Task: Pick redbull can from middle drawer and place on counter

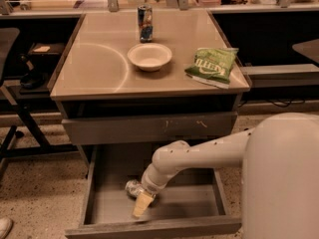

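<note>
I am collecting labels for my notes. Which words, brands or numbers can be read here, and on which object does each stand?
"Kettle" (probably; the white letters are blurred): on the green chip bag on the counter.
On the blue and silver can: print too blurred to read.
On the redbull can, in the middle drawer beside the gripper: marks too small to read.
No other text shows.

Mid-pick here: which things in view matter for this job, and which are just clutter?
Job: redbull can, lying in the open middle drawer; counter; gripper, down in the drawer beside the can.
Lying about: bowl, green bag, tall blue can, all on the counter.
</note>
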Robot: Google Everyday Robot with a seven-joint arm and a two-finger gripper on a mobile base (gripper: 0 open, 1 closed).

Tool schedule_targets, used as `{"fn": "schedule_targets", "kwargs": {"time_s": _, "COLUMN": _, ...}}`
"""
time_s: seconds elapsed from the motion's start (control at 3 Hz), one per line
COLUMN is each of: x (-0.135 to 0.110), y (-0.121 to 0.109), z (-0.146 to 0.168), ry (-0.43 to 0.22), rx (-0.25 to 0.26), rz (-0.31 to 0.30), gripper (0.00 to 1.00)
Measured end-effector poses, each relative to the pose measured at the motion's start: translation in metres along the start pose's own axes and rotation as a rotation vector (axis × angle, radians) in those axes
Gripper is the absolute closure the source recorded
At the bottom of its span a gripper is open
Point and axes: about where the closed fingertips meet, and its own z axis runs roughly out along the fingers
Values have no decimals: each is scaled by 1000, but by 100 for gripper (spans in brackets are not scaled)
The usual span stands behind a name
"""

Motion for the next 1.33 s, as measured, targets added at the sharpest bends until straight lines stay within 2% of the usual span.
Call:
{"fn": "schedule_targets", "kwargs": {"time_s": 0.33, "x": 3, "y": 0, "z": 26, "ry": 1, "rx": -12, "rz": 13, "gripper": 0}}
{"fn": "schedule_targets", "kwargs": {"time_s": 0.67, "x": 3, "y": -3, "z": 46, "ry": 13, "rx": -19, "rz": -3, "gripper": 0}}
{"fn": "schedule_targets", "kwargs": {"time_s": 1.0, "x": -7, "y": -32, "z": 39, "ry": 37, "rx": 18, "rz": -86, "gripper": 0}}
{"fn": "schedule_targets", "kwargs": {"time_s": 1.33, "x": -1, "y": -26, "z": 45, "ry": 26, "rx": 11, "rz": -77, "gripper": 0}}
